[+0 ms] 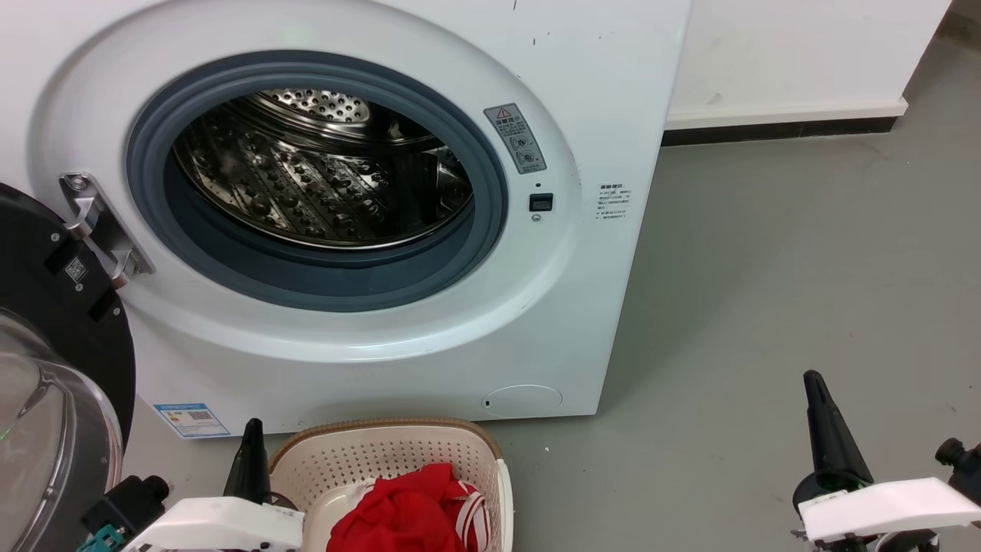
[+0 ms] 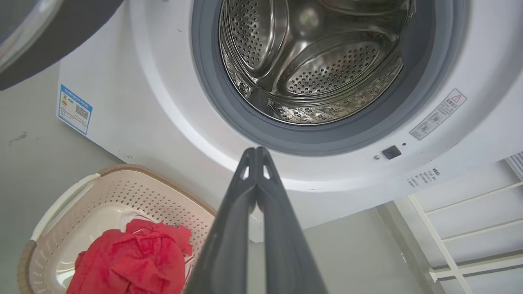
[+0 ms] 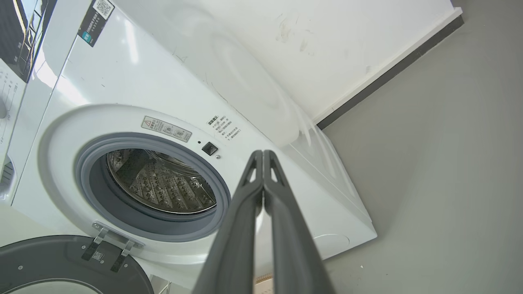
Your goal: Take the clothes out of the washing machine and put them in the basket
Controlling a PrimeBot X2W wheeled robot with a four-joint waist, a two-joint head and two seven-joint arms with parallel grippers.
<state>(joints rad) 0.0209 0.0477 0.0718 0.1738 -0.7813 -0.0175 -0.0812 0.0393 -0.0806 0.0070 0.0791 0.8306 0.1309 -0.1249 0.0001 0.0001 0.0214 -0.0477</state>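
The white washing machine (image 1: 429, 322) stands with its door swung open at the left, and its steel drum (image 1: 322, 176) holds nothing I can see. On the floor in front sits the cream basket (image 1: 383, 452) with the red clothes (image 1: 406, 514) bunched inside; the clothes (image 2: 130, 261) and basket (image 2: 81, 196) also show at the lower left of the left wrist view. My left gripper (image 1: 251, 431) is shut and empty, just left of the basket. Off to the right, my right gripper (image 1: 814, 382) hangs over bare floor, shut on nothing. Both wrist views show the fingers (image 2: 256, 155) (image 3: 262, 157) pressed together.
The open porthole door (image 1: 54, 368) juts out at the left, close to my left arm. Grey floor (image 1: 766, 307) spreads to the right of the machine, up to a white wall with a dark skirting (image 1: 774, 126). A white frame (image 2: 470, 228) shows at the right of the left wrist view.
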